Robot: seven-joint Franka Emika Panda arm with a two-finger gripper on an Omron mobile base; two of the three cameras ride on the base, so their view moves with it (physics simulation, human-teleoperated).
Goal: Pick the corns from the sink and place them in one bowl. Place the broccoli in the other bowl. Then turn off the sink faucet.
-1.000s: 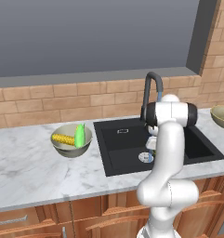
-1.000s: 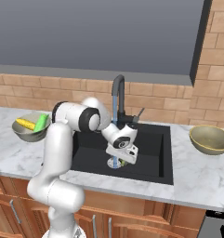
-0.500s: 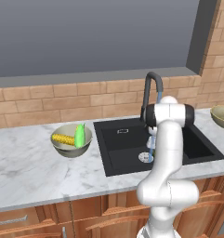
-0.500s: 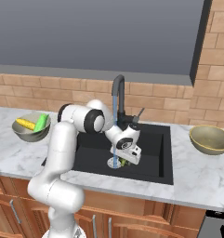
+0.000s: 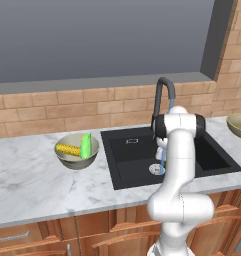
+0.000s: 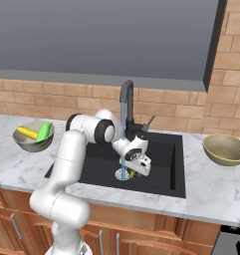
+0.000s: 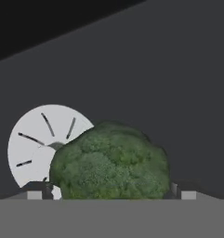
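The dark green broccoli (image 7: 111,162) lies on the black sink (image 6: 161,149) floor, next to the round silver drain (image 7: 34,139). My gripper (image 6: 140,167) hangs low in the basin, open, with one fingertip on each side of the broccoli (image 6: 133,174). The corns, a yellow cob (image 6: 28,132) and a light-green piece (image 6: 44,130), rest in the pale grey-beige bowl (image 6: 27,144) on the left counter. The olive-tan bowl (image 6: 225,149) stands to the right of the sink, holding nothing. Water runs from the black gooseneck faucet (image 6: 126,102) onto the drain.
A brick backsplash and a window ledge rise behind the sink. The faucet's small lever (image 6: 149,121) sticks out just above my hand. My own arm (image 5: 179,165) hides part of the basin in the left base view. Marble counter (image 5: 37,185) lies around the sink.
The hand has dropped lower into the basin and shifted slightly toward the broccoli. The jaws have stayed wide. The bowls and corns have not moved.
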